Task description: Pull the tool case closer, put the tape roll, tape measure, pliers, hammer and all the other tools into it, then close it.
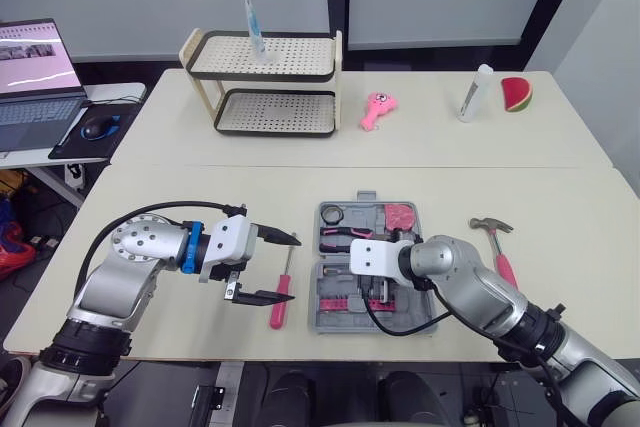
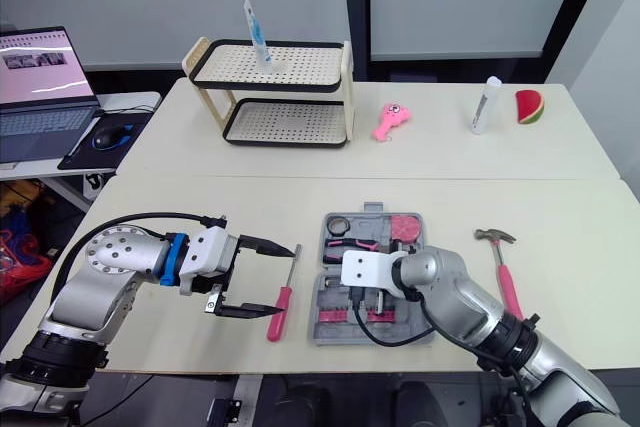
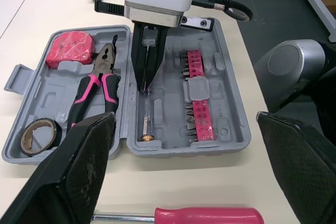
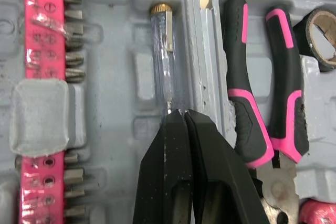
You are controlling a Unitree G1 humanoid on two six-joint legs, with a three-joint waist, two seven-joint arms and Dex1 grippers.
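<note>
- Left black two-fingered hand (image 1: pixel 293 269) is spread wide above a pink-handled steel screwdriver (image 1: pixel 278 309) on the pale desk (image 1: pixel 200 197).
- Grey moulded-plastic tool case (image 1: pixel 328 297) lies open mid-desk.
- Right hand (image 4: pixel 184 116) is pressed together, tips at the clear-barrelled tester screwdriver (image 4: pixel 161 61) inside the case.
- Pink-gripped hammer (image 1: pixel 497 247) lies beside the case.

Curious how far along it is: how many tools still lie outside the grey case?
2: a screwdriver just left of the case, and a hammer to its right. Others may be hidden.
</note>
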